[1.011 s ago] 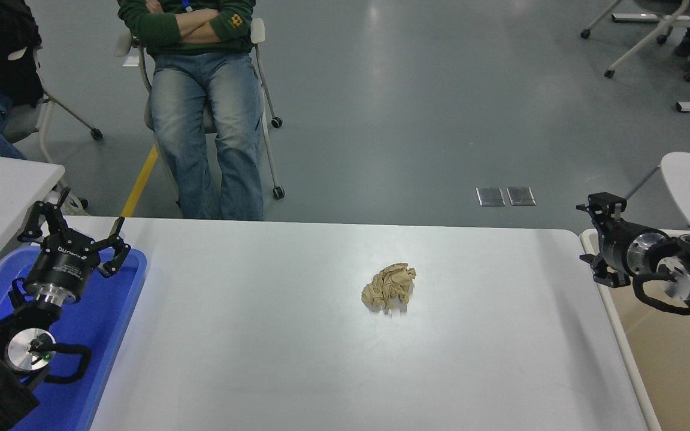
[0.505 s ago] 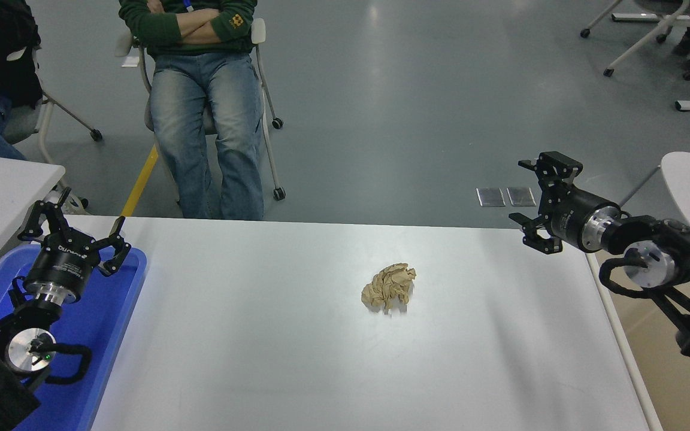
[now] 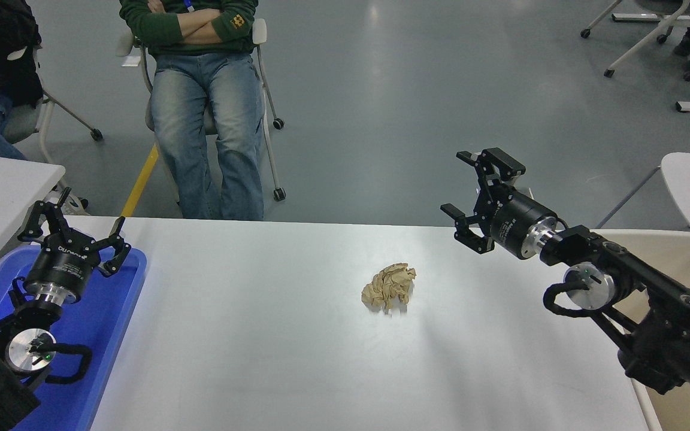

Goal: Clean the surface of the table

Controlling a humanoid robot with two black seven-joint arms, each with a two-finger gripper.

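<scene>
The right pincer (image 3: 468,194) is spread wide and empty, raised above the far edge of the surface (image 3: 261,359) with its open jaws facing left and away from the camera. Nothing is between them. Below it and to its left, nearer the camera, a crumpled ball of brown paper (image 3: 389,287) lies on the white surface, near but clearly apart from the pincer. Behind the pincer's arm, off the surface's right edge, stands a beige bin (image 3: 674,263), partly hidden by the arm. Far off to the pincer's left, the left pincer (image 3: 72,230) is parked with its fingers spread, over a blue tray (image 3: 111,311) at the surface's left edge.

As I judge it, the cleaning has barely begun: the paper is untouched. Left to do are the descent, the grasp, the lift and the drop, probably into the beige bin.
</scene>
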